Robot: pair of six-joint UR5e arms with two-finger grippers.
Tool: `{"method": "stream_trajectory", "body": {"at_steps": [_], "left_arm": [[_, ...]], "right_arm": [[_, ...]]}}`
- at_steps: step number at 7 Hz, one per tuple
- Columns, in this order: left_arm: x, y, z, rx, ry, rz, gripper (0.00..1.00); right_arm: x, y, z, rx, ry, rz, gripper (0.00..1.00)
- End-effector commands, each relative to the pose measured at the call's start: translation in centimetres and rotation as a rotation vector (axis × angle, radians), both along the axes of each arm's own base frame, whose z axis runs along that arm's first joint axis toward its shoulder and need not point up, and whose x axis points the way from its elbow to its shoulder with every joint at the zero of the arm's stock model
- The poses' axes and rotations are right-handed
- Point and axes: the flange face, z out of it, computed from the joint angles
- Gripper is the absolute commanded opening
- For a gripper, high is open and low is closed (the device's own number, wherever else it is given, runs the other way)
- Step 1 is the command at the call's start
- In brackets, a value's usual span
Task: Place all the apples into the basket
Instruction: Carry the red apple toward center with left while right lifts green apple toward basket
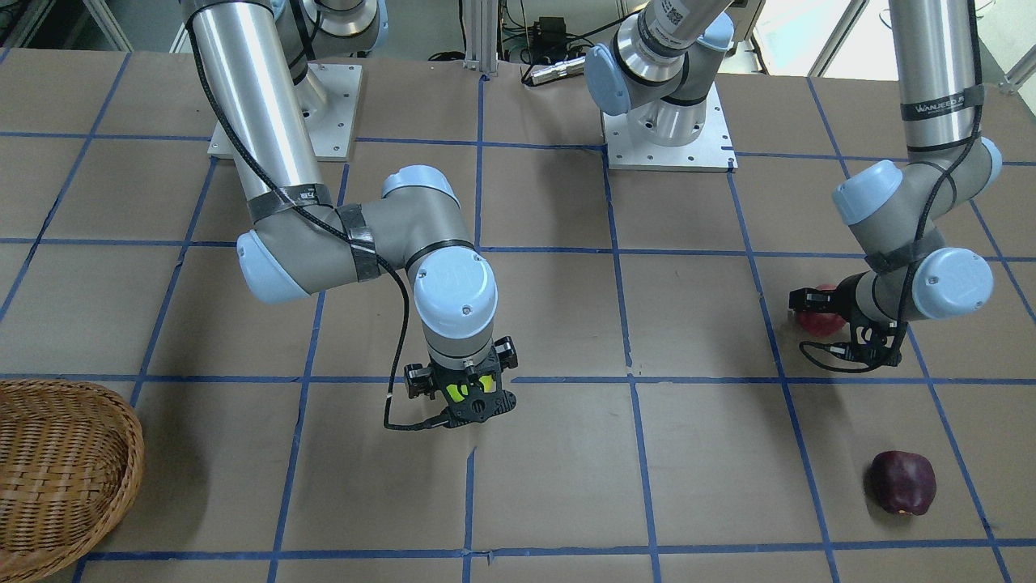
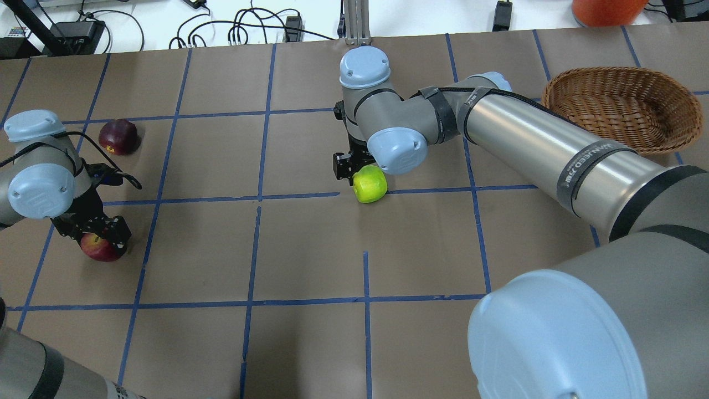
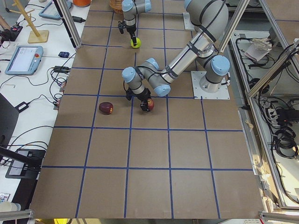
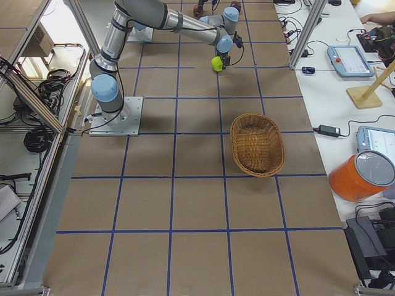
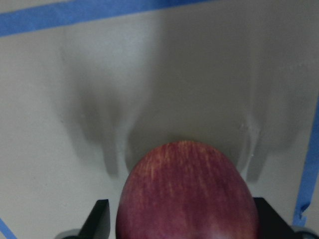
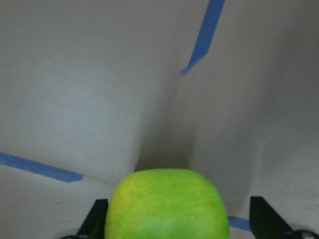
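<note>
My left gripper (image 2: 95, 235) is down at the table with its fingers open around the red apple (image 2: 102, 249). In the left wrist view the red apple (image 5: 187, 189) fills nearly all the gap between the fingertips (image 5: 101, 219). My right gripper (image 2: 363, 176) is open around the lime green apple (image 2: 370, 184), and in the right wrist view the green apple (image 6: 167, 199) has a small gap to one side. The maroon apple (image 2: 118, 137) lies alone on the table beyond my left gripper. The wicker basket (image 2: 626, 71) stands at the far right with nothing inside.
The table is brown paper with a blue tape grid. My right arm's long upper link (image 2: 543, 149) stretches across the right half. An orange container (image 2: 606, 8) sits beyond the table's far edge behind the basket.
</note>
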Motion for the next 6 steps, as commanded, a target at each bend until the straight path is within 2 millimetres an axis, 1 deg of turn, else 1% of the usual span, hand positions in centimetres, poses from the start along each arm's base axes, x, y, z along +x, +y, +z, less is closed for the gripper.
{"method": "stream_trajectory", "body": {"at_steps": [1,2,3,4,5,6], "left_arm": [[-0.8,-0.9,2.3,-0.059,-0.009,-0.003,0.36],[-3.0,-3.4,4.2,-0.139,0.041,-0.011,0.36],[-7.7,-5.6,5.9,-0.153,0.046,0.004,0.36],[-13.9,-7.0,7.5,-0.206,0.041,0.087,0.36],[-19.8,-7.2,7.2,-0.221,0.029,0.158,0.36],[-25.5,-7.0,7.0,-0.24,0.023,0.268,0.36]], "right_arm": [[-0.6,-1.3,1.6,-0.061,-0.016,-0.023,0.0],[-2.0,-2.4,3.5,-0.09,-0.024,-0.048,0.0],[-5.0,-3.4,7.4,-0.128,-0.035,-0.085,0.0],[-10.0,-4.3,11.5,-0.118,-0.036,-0.142,0.0],[-12.8,-4.2,13.7,-0.1,-0.051,-0.191,0.0],[-12.7,-3.8,14.0,-0.091,-0.056,-0.224,0.0]]}}
